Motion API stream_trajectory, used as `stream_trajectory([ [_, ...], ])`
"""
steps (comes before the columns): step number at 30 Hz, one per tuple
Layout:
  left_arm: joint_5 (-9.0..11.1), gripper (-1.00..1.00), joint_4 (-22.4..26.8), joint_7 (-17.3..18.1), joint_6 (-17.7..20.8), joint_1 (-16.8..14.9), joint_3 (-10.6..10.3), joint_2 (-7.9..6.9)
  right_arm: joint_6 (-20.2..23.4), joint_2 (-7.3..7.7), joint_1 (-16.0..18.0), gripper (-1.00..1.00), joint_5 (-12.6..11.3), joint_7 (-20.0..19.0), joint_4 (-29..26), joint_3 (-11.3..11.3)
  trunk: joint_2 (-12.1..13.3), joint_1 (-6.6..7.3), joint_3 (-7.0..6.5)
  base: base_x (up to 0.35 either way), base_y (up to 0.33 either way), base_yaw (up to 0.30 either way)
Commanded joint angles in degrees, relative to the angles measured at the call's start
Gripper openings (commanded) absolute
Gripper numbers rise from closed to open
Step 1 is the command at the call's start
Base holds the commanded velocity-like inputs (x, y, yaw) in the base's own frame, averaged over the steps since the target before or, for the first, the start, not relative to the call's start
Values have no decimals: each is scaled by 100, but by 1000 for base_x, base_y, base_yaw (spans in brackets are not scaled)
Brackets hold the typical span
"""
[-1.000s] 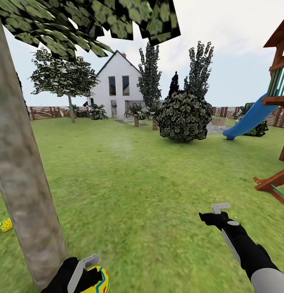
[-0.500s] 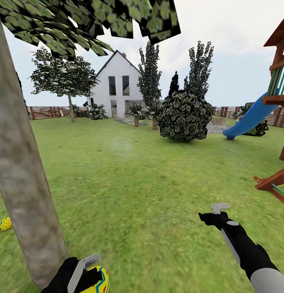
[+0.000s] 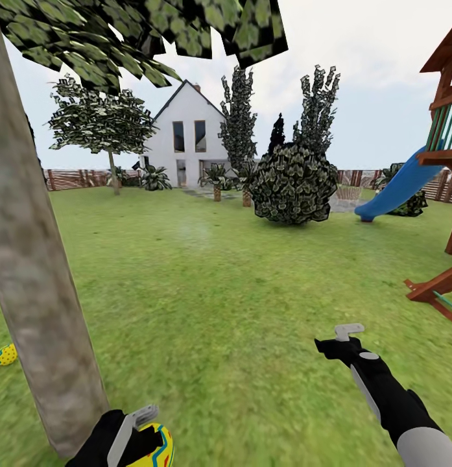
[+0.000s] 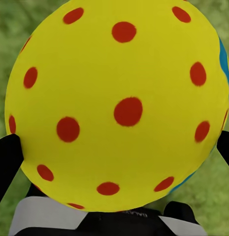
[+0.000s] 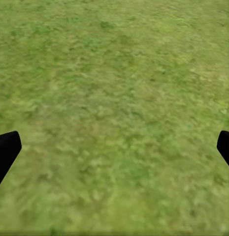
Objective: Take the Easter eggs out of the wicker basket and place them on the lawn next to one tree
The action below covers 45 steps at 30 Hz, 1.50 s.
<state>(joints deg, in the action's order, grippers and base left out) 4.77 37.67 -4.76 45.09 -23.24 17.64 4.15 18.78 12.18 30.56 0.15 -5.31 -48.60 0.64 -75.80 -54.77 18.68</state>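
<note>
From the head view, the left pincer [image 3: 138,431] sits low beside the foot of the thick mottled grey-brown tree trunk [image 3: 37,279], clasped about a yellow Easter egg with red dots and a blue stripe [image 3: 154,447]; the egg bulges out just to the pincer's right, close to the trunk's base. A second small yellow egg with dark dots [image 3: 5,354] lies on the blurry green lawn [image 3: 219,292] on the far side of that trunk from the left pincer, partly hidden by it. The right pincer [image 3: 342,337] hangs over bare grass, well apart from both eggs and from the tree, with nothing between its fingers. Ahead of it, far across the grass, stand a round dark-leaved bush [image 3: 292,185], a white gabled house [image 3: 187,139], a brown slatted wooden fence [image 3: 76,178] and, off to its right, a wooden play tower with a blue slide [image 3: 397,185].

In the left wrist view, the red-dotted yellow egg [image 4: 119,103] is pressed between the two black fingers [image 4: 6,162], touching both, with a sliver of blue stripe at its edge and grass behind it.

In the right wrist view, the right pincer's black fingertips [image 5: 7,150] stand spread wide at the two edges, released, with patchy green lawn [image 5: 114,113] beyond them and nothing lying in the gap.
</note>
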Motion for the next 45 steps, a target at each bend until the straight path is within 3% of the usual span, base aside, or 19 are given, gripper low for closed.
stream_trajectory([
  [1,52,-100,11,-51,26,-4,26,7,32,4,3,100,3,-13,-9,7,-46,-23,26,0,0,0],
  [45,50,-100,33,-60,26,-3,30,7,29,-5,3,100,11,-31,17,33,-1811,-989,816,0,0,0],
])
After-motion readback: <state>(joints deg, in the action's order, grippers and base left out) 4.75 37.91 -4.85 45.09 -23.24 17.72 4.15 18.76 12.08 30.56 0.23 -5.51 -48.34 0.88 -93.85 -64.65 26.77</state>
